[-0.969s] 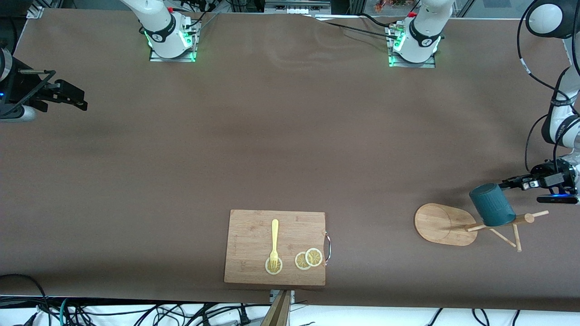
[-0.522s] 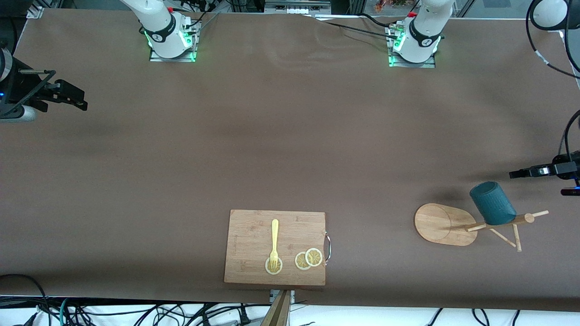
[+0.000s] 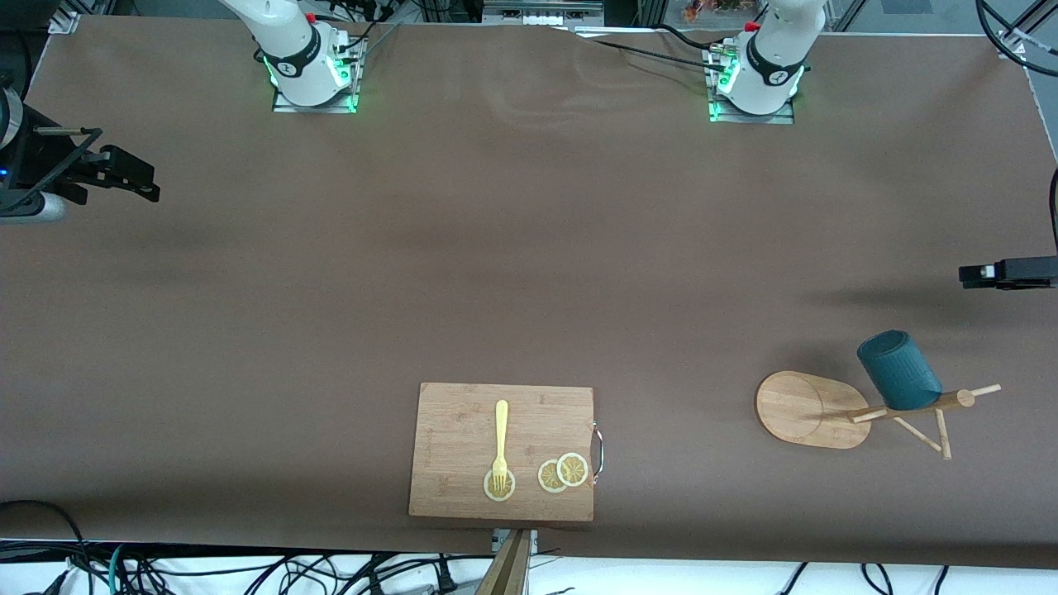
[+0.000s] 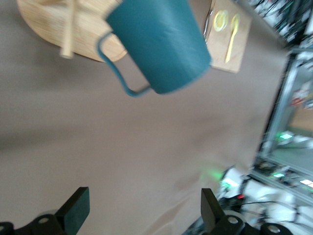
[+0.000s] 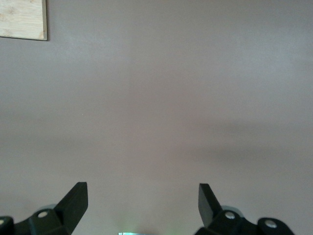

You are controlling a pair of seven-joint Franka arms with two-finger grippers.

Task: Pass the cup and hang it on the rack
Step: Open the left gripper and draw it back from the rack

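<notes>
Since a second ago the left gripper (image 3: 969,274) has let go of the cup (image 3: 898,371) and is pulling away from it, now sitting at the edge of the front view over bare table at the left arm's end, well apart from the rack (image 3: 860,411). Its fingers (image 4: 74,211) are standing spread wide with nothing between them, as the left wrist view shows.

Hanging on the rack now is the dark teal cup, tilted, its open end set over a peg — it is touching nothing but the wood. In the left wrist view the cup (image 4: 159,44) is showing its side and its thin handle, with the rack's oval base (image 4: 54,24) just beside it. The rack is standing toward the left arm's end of the table, its base (image 3: 800,409) flat on the brown table (image 3: 512,248).

Waiting at the right arm's end, the right gripper (image 3: 140,183) is hovering over bare table — its fingers (image 5: 73,200) are held apart and empty, with only a corner of the cutting board (image 5: 23,19) showing in the right wrist view.

Near the front edge, the wooden cutting board (image 3: 463,430) is lying flat, carrying a yellow fork (image 3: 500,442) and lemon slices (image 3: 563,473); the fork's tines are resting on one slice.
</notes>
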